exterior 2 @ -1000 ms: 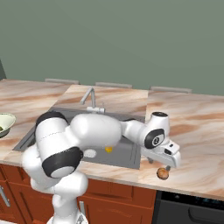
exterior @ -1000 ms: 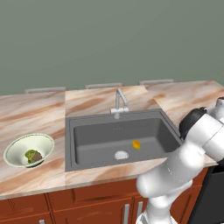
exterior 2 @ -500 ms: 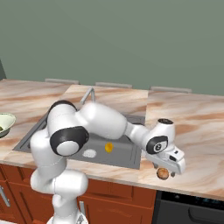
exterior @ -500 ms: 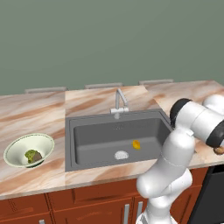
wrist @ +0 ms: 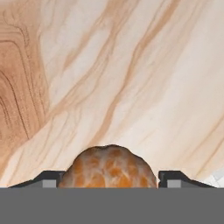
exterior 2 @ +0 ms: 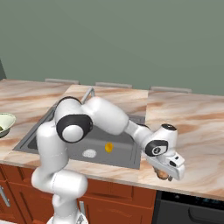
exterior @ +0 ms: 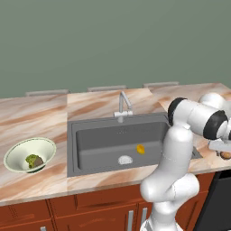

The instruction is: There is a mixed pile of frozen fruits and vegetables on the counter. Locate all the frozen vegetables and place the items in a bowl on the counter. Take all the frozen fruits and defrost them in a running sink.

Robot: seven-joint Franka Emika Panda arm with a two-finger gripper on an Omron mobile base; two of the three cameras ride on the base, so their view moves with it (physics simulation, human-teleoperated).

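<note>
A brown roundish fruit (wrist: pixel 108 168) lies on the marble counter (wrist: pixel 131 65) right of the sink (exterior: pixel 99 140), near the front edge. My gripper (wrist: pixel 109 181) is down over it, and both fingertips (wrist: pixel 51 179) press against its sides. The same fruit (exterior 2: pixel 162 175) peeks out under the hand in the right base view, and in the left base view the fruit (exterior: pixel 225 155) sits at the far right. A yellow-orange fruit piece (exterior: pixel 140 149) rests in the basin. The bowl (exterior: pixel 18 153) at the left holds a green floret (exterior: pixel 30 159) and a dark brown lump (exterior: pixel 39 161).
A silver faucet (exterior: pixel 122 106) stands behind the basin, with a round drain (exterior: pixel 125 159) in its floor. The counter's front edge runs just in front of the hand, above a dark appliance (exterior 2: pixel 192 208). Reddish-brown cabinets (exterior: pixel 67 212) sit under the counter.
The hand has come down around the brown fruit and its jaws have narrowed onto it. The arm's elbow has swung over toward the sink's right side.
</note>
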